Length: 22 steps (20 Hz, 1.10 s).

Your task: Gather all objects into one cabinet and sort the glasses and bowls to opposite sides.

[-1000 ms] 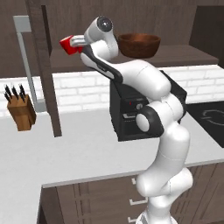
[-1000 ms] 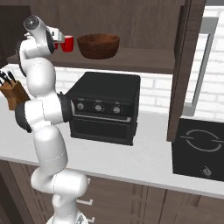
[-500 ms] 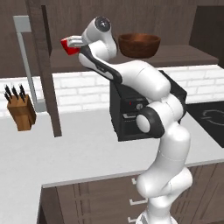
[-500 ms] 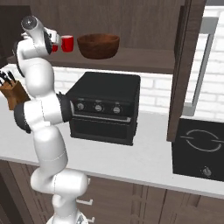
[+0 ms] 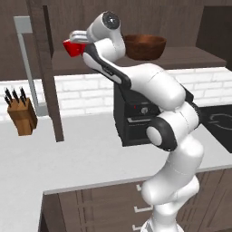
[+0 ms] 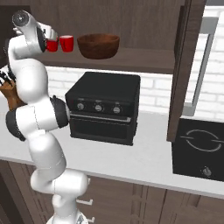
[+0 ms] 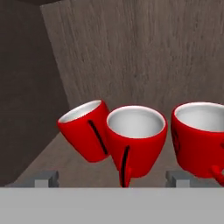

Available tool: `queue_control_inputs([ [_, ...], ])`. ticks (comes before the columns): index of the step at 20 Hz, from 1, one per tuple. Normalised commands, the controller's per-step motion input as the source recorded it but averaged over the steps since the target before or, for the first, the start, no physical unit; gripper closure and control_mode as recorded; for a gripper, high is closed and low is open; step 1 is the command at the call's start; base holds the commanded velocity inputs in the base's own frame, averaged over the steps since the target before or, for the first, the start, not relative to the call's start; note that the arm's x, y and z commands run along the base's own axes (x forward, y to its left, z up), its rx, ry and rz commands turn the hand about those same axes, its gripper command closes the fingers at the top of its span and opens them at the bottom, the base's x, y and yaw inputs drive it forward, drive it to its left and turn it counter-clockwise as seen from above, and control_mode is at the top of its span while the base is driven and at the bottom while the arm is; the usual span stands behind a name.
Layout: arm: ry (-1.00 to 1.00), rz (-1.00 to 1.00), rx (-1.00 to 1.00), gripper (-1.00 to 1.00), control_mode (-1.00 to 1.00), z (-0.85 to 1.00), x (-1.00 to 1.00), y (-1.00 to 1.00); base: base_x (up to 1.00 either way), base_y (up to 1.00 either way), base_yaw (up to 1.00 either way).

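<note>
Red cups, three alike, clustered at the hand view's centre: a tilted cup (image 7: 85,131) leaned on the middle cup (image 7: 135,140), the third cup (image 7: 199,138) at right. The claw (image 7: 111,179) stood apart around the middle cup. The wooden bowl (image 6: 98,45) sat upper centre on the cabinet shelf (image 6: 144,61).

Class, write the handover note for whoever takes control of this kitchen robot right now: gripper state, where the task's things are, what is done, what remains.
Gripper: open, holding nothing, at the left end of the dark wooden cabinet shelf.
Three small red cups: on the shelf's left part; the leftmost leans tilted against the middle one.
Wide brown wooden bowl: on the same shelf, right of the cups.
Done: everything in one cabinet, cups left, bowl right.
Left: probably withdraw the arm and check the tilted cup.
</note>
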Motion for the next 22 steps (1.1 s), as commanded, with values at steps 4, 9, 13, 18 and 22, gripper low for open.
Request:
queue_control_inputs([
  [4,-0.14,0.0,0.0,-1.0,-1.0,0.16,-1.0,-0.08,0.0,0.0,0.0],
  [9,-0.06,0.0,0.0,-1.0,-1.0,-0.06,-1.0,-0.5,0.0,0.0,0.0],
  [13,0.0,-0.03,0.0,-1.0,-1.0,-0.21,-1.0,-0.96,0.0,0.0,0.0],
  [18,-0.01,-0.05,0.01,-1.0,-1.0,-0.09,-1.0,-0.94,0.0,0.0,0.0],
  [22,-0.02,0.0,0.02,-1.0,-1.0,0.0,-1.0,-0.55,0.0,0.0,0.0],
])
